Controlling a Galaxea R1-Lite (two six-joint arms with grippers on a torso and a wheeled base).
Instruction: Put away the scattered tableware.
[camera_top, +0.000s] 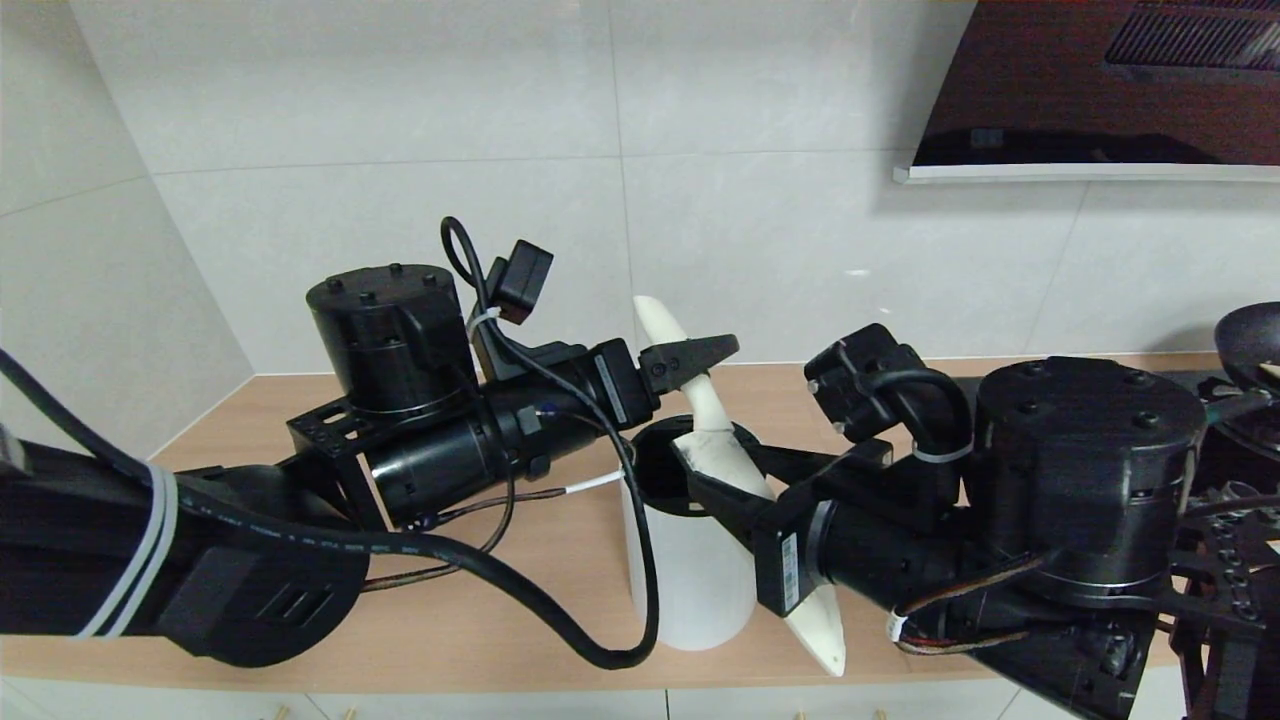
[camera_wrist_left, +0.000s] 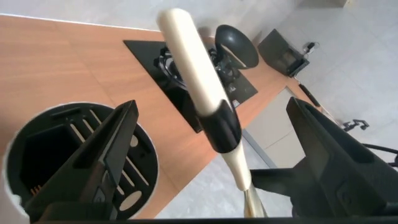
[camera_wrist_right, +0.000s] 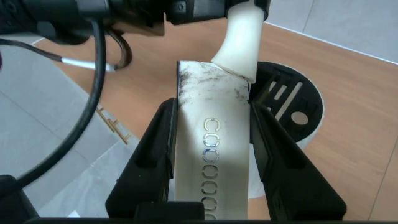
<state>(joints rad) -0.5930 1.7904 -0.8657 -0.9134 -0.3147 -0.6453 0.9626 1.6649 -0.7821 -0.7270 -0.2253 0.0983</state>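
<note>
Right wrist view showed you the right gripper (camera_wrist_right: 211, 111) clamping the knife (camera_wrist_right: 214, 146) over the holder (camera_wrist_right: 318, 116), left gripper (camera_wrist_left: 211, 104) spread open.

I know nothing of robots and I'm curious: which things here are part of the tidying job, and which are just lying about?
Part of the job:
knife
holder

Just lying about:
pan
stove
hood
</note>
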